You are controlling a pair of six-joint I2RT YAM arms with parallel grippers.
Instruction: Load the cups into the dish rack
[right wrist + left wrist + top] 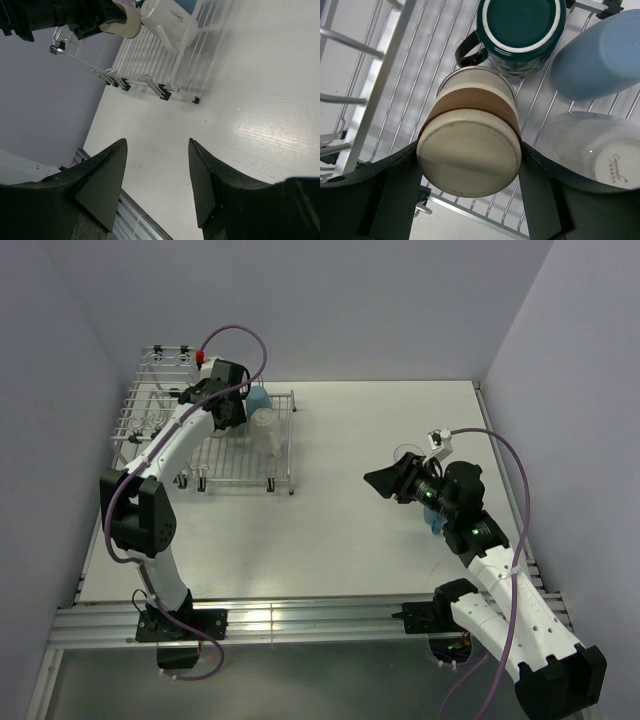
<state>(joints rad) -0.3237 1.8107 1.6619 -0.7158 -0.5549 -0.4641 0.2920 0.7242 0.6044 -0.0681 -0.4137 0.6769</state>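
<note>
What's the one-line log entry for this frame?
left gripper shut on cream mug at dish rack | right gripper open, empty | racked: dark teal mug, blue tumbler, clear glass

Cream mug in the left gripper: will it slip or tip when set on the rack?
The cream mug looks like glazed ceramic: stiff, probably slippery in the left gripper. Squat and wide, it should stand steady on the dish rack wires. Bumping the nearby dark teal mug might chip it.

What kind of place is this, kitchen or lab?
Probably a lab test cell, not a kitchen: plain grey walls, a white table edged with aluminium rails, and a lone dish rack.
</note>
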